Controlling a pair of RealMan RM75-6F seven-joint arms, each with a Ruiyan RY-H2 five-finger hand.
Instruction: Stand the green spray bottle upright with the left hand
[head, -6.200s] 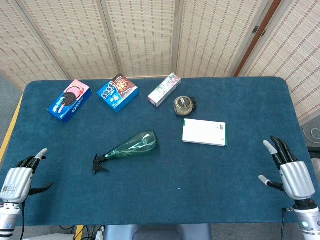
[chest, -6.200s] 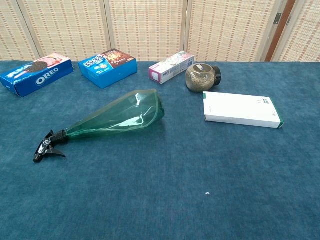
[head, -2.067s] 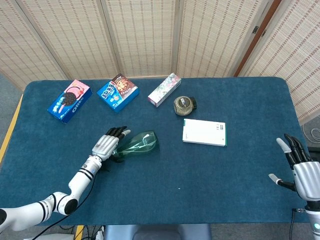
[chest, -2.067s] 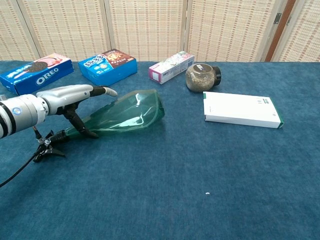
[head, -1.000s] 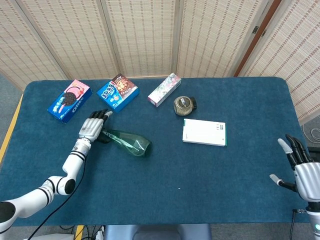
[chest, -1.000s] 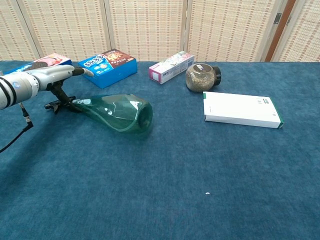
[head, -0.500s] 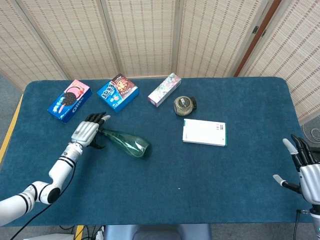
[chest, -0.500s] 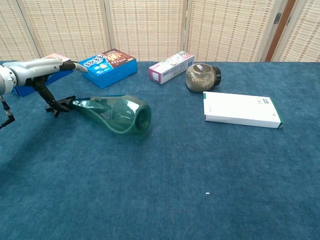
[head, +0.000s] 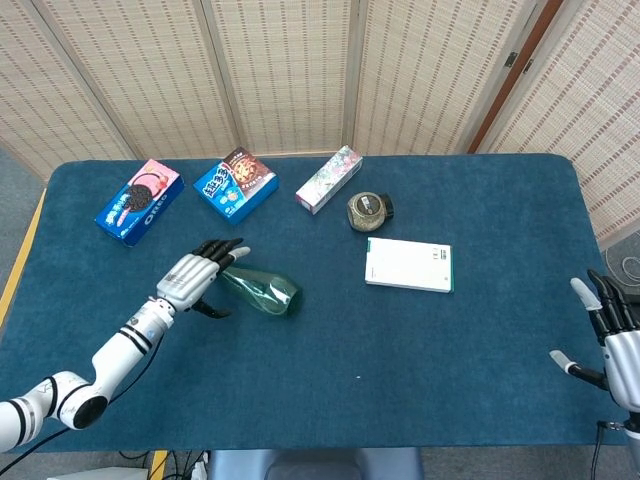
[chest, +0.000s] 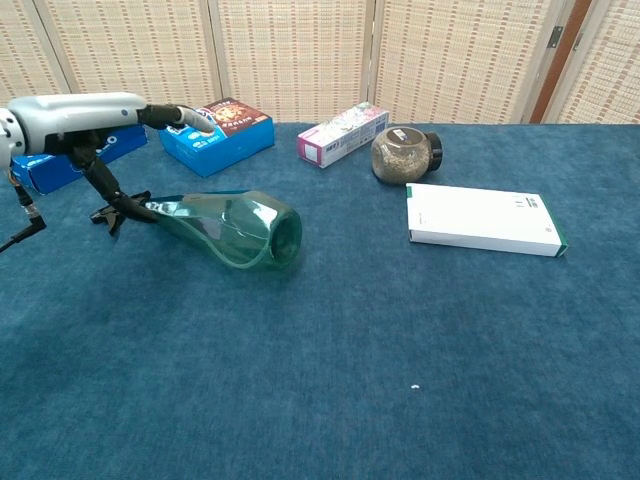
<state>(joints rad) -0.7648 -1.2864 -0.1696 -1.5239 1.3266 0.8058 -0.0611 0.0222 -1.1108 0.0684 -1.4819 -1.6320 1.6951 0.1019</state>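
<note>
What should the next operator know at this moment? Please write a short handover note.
Left hand: over the neck end of the green spray bottle, fingers spread; a grip cannot be confirmed.
Right hand: open, idle at the table's right edge.
Bottle: lying on its side, base toward the near right in the chest view.
Done: nothing yet upright.
Left: grip it and stand it on its base.

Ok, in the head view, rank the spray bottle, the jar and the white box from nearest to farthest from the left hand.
1. Spray bottle, right beside the left hand.
2. Jar, further right and back.
3. White box, farthest right.
</note>
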